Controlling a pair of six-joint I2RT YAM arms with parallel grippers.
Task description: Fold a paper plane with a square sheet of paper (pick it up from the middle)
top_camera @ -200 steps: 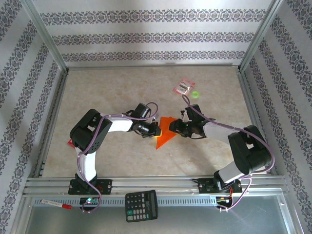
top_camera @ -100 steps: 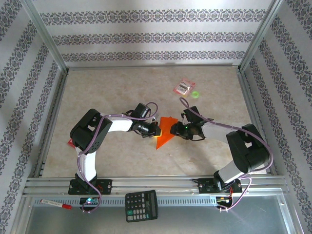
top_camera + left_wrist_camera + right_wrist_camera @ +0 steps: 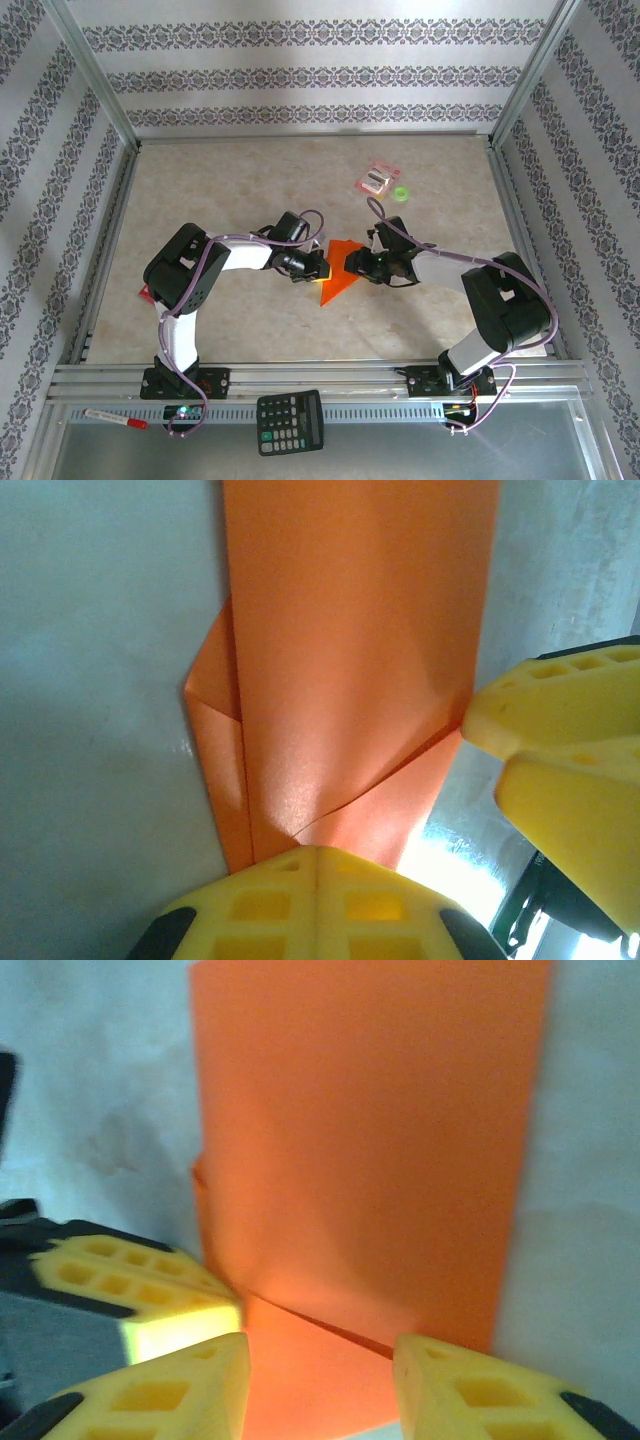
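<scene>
The orange sheet of paper (image 3: 338, 275) lies flat on the table's middle, folded into a narrow shape with layered flaps and creases (image 3: 350, 660). My left gripper (image 3: 318, 268) is shut, and its yellow fingertips (image 3: 315, 852) rest on one end of the paper. From the opposite side my right gripper (image 3: 352, 262) stands open low over the paper (image 3: 370, 1140), with one finger on each side of a diagonal flap edge (image 3: 320, 1360). The two grippers are nearly touching: the right fingers (image 3: 560, 760) show in the left wrist view and the left fingers (image 3: 130, 1280) in the right wrist view.
A pink-red packet (image 3: 379, 178) and a small green piece (image 3: 400, 193) lie further back on the right. A black calculator (image 3: 290, 421) and a red-tipped pen (image 3: 115, 418) sit on the near metal shelf. Aluminium rails (image 3: 100, 230) and patterned walls surround the table.
My right gripper has edged slightly left, further over the paper. The left gripper and the paper have stayed put.
</scene>
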